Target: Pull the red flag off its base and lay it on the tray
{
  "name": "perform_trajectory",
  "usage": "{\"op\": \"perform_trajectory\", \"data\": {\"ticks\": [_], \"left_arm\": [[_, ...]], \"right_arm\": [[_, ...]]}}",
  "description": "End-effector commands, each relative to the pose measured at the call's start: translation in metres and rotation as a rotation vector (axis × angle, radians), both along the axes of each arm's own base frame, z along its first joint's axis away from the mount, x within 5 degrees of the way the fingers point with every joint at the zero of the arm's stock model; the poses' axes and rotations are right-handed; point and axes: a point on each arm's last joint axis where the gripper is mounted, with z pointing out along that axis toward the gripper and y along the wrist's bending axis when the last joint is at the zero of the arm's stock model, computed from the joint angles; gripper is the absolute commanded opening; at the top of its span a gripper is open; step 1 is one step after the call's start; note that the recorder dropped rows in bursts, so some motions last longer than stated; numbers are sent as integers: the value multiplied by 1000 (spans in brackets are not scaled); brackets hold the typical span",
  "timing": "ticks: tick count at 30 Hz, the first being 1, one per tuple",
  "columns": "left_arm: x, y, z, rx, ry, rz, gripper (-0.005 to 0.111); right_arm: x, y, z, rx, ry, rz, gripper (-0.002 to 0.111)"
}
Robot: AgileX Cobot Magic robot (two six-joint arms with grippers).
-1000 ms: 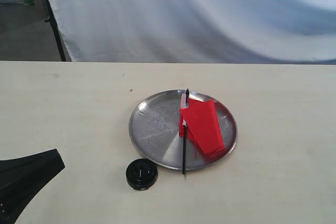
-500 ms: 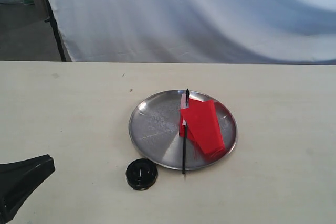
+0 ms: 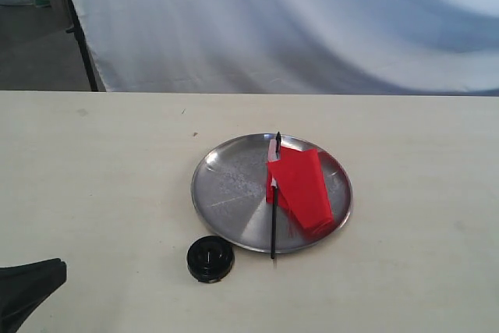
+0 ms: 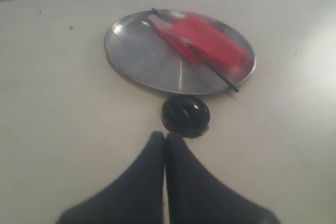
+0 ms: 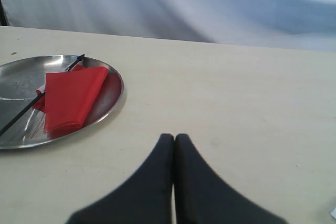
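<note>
The red flag (image 3: 302,189) lies flat on the steel tray (image 3: 226,185) at mid-table, its black pole (image 3: 273,224) reaching past the tray's near rim. Just off that rim, to the left, sits the black round base (image 3: 210,259), empty. My left gripper (image 4: 166,136) is shut with nothing in it, a short way back from the base (image 4: 186,115); in the exterior view only its dark body (image 3: 27,290) shows at the bottom left corner. Beyond the base lie the tray (image 4: 136,51) and flag (image 4: 202,40). My right gripper (image 5: 174,137) is shut and empty, to the side of the tray (image 5: 113,95) and flag (image 5: 71,98).
The pale tabletop (image 3: 93,169) stretches around the tray. A white cloth backdrop (image 3: 296,21) hangs behind the far edge, with a dark stand leg (image 3: 82,44) at the back left.
My left arm has drawn back toward the bottom left corner of the exterior view, away from the base. The flag, tray and base have not moved.
</note>
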Motion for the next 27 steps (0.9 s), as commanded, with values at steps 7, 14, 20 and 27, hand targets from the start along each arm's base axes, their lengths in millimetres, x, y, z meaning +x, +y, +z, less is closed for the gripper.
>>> {"op": "perform_trajectory", "data": {"ticks": [7,14,20,27], "left_arm": [[-23,17,13,-106,-61,118,0],[-37,29,17,-144,-133,174,0],[-46,35,18,-189,-164,205,0],[-49,35,20,-228,-187,205,0]], "right_arm": [[0,0,0,4,-8,-5,0],[0,0,0,4,-8,-5,0],[0,0,0,4,-8,-5,0],[0,0,0,4,-8,-5,0]]}}
